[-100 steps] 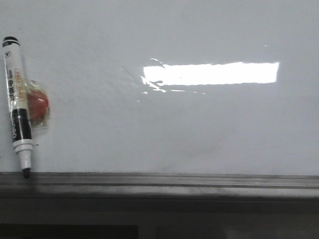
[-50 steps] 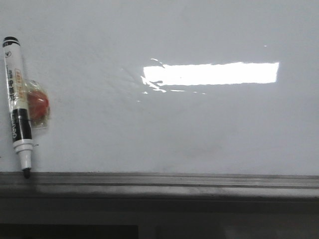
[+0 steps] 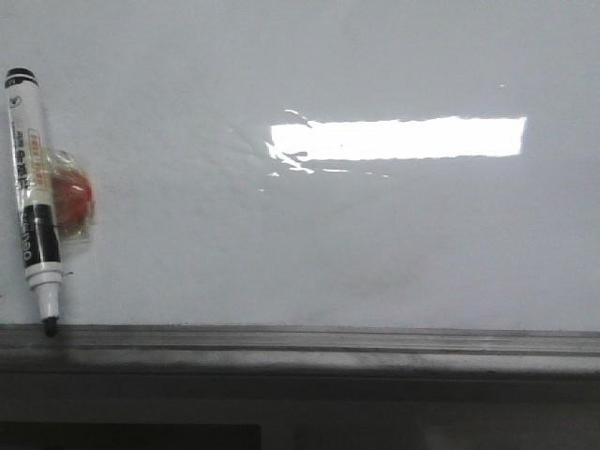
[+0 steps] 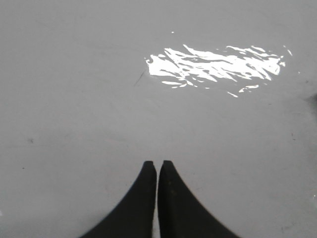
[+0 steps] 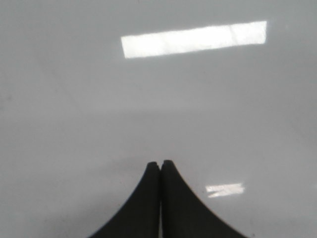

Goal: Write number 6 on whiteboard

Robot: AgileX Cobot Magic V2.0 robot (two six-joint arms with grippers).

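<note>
Whiteboard [image 3: 375, 244] blank, marker [image 3: 31, 197] lying far left, tip at ledge [image 3: 328, 339]. Left gripper [image 4: 157, 166], right gripper [image 5: 160, 164] both pinched closed, holding nothing.

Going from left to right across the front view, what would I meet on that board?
White marker pen with black tip hanging tip-down → small red object in clear wrap just behind it → bright rectangular glare on the glossy whiteboard.

The whiteboard [image 3: 375, 244] is glossy white-grey with a bright white rectangular glare, and its ledge [image 3: 300, 352] is dull grey. The marker [image 3: 31, 192] is white with black cap, band and tip, next to a red-orange blob [image 3: 71, 195]. Both grippers' fingers [image 4: 143, 203] [image 5: 146, 203] are plain black.
</note>
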